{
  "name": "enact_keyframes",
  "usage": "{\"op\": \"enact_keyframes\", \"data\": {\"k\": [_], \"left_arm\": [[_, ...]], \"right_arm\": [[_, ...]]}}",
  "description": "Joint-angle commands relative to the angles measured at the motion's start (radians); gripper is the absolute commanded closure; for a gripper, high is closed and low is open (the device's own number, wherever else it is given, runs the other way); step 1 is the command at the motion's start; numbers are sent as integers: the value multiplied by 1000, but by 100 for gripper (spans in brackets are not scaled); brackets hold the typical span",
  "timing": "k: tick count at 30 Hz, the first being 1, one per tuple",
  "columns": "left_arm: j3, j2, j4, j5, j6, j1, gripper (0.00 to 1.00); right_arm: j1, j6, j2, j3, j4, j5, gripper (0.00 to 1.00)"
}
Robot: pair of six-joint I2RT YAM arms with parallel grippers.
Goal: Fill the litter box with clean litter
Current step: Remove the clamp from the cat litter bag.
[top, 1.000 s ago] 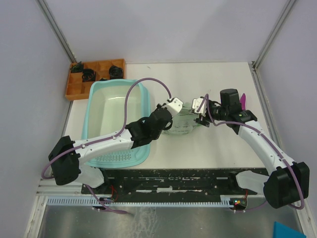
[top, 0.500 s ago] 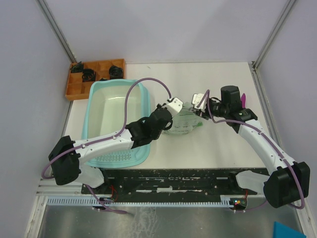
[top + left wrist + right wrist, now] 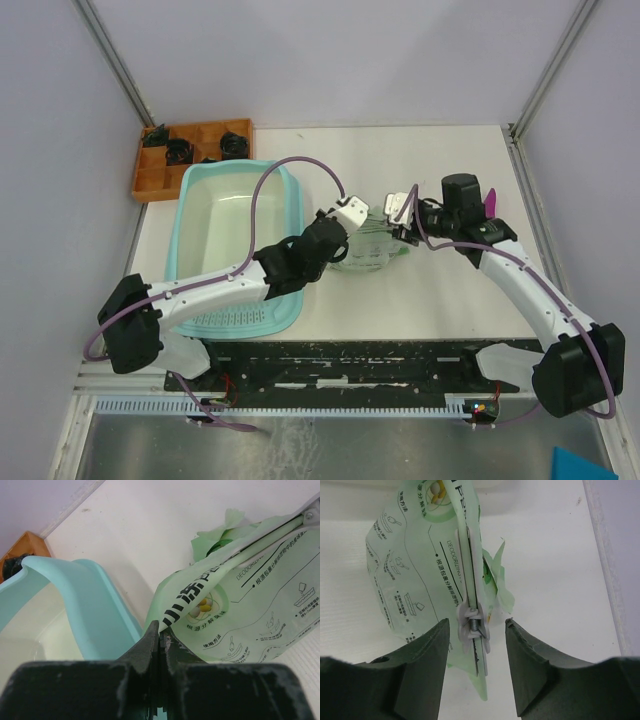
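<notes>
Both claws engaged: my left claw [image 3: 160, 636] pinches a corner of the floppy-looking litter bag [image 3: 250, 610]; right claw [image 3: 477, 626] gapes astride its stiff clip [image 3: 470, 575].

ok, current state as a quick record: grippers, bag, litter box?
left gripper: shut on a corner of the litter bag, next to the litter box
right gripper: open, one finger on each side of the white clip
litter bag: pale green, held up right of the litter box, clip on its top edge
litter box: no litter visible inside
other: orange tray behind the box; magenta scoop behind the right arm
</notes>
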Motion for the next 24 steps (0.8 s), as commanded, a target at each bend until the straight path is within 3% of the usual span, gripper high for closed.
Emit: {"op": "enact_keyframes", "data": {"k": [1, 4, 8, 14, 24], "left_arm": [[-7, -8, -25, 62, -62, -5, 97], [-8, -10, -27, 62, -62, -6, 97], [-9, -10, -29, 62, -60, -6, 97], [-9, -9, -30, 62, -57, -3, 97], [2, 10, -32, 48, -57, -3, 97]], "right_arm": [[17, -24, 9, 28, -6, -6, 45], [26, -32, 15, 27, -16, 3, 51], [32, -29, 7, 9, 7, 20, 73], [32, -15, -10, -6, 37, 63, 97], [29, 112, -29, 82, 12, 151, 98]]}}
